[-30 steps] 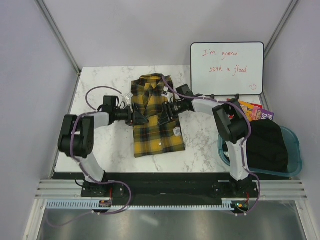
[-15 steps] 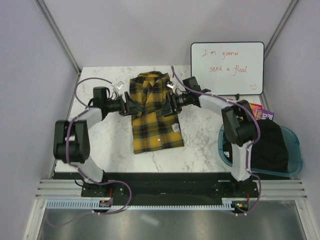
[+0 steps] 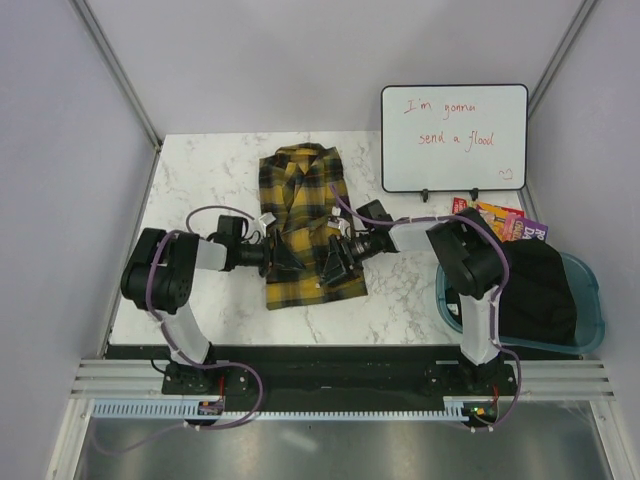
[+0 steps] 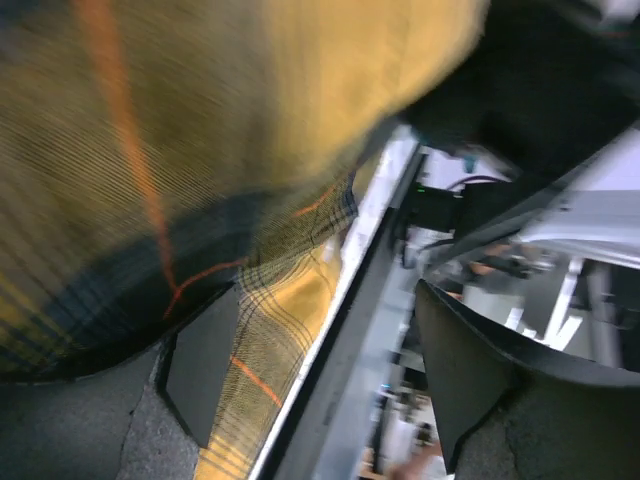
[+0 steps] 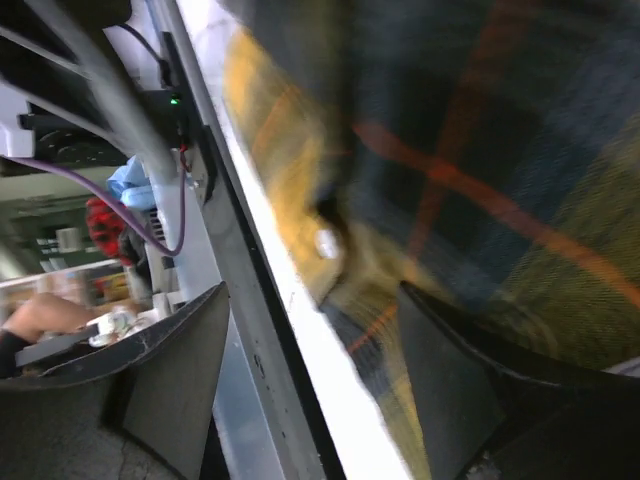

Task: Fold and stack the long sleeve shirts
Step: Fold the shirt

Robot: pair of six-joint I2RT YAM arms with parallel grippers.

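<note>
Long sleeve shirt [image 3: 300, 215], plaid flannel, folded narrow on the tabletop [image 3: 200, 180]: judged light, limp, apt to slump; best pinched at near hem corners, where left gripper [image 3: 283, 256] and right gripper [image 3: 334, 262] gape wide, clasping nothing.

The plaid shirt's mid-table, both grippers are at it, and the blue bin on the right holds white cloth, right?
No. The top view shows black cloth, not white, in the blue bin. The plaid shirt is mid-table with the left gripper and right gripper at it.
</note>
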